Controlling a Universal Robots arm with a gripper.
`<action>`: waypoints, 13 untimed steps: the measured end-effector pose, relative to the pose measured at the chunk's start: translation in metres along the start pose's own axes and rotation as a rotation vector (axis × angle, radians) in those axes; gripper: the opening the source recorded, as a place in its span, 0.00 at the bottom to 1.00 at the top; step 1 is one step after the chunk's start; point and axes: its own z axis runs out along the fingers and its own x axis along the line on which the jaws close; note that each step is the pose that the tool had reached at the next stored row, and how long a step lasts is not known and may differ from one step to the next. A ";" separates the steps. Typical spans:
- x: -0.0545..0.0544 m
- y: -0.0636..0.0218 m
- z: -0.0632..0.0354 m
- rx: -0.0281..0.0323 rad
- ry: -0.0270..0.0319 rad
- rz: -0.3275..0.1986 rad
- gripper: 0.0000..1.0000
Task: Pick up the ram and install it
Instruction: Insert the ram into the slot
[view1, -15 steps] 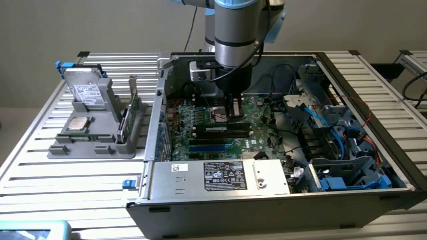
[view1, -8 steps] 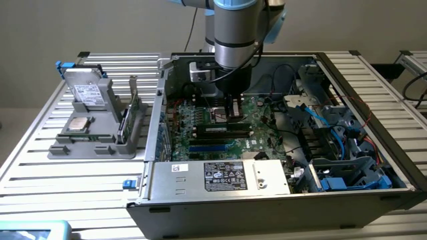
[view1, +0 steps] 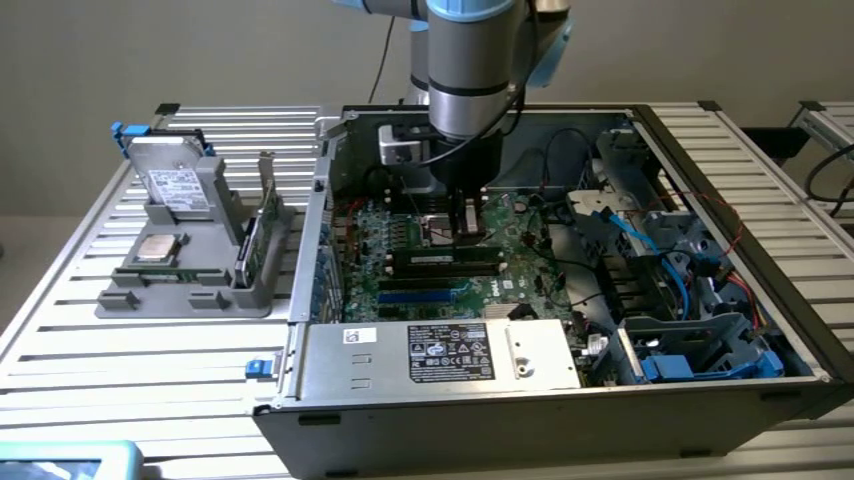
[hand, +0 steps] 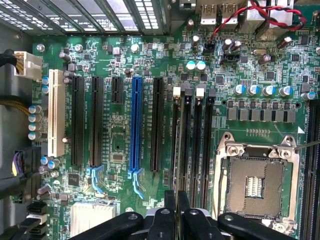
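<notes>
In the exterior view, past the labelled metal box (view1: 447, 352) at lower centre, the ram (view1: 441, 262) stands on edge mid-frame, the gripper (view1: 467, 238) clamped on its top edge. The wrist view adds 2 fingers (hand: 170, 212) pinched together, in line with black memory slots (hand: 197, 140) between 1 blue slot (hand: 135, 125) and the CPU socket (hand: 257, 177).
</notes>
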 end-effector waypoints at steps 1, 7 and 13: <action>0.000 0.0000 0.0004 0.0001 0.0002 -0.001 0.13; -0.001 0.0001 0.0016 0.0001 0.0008 -0.003 0.13; -0.001 -0.0001 0.0018 0.0006 0.0011 -0.007 0.13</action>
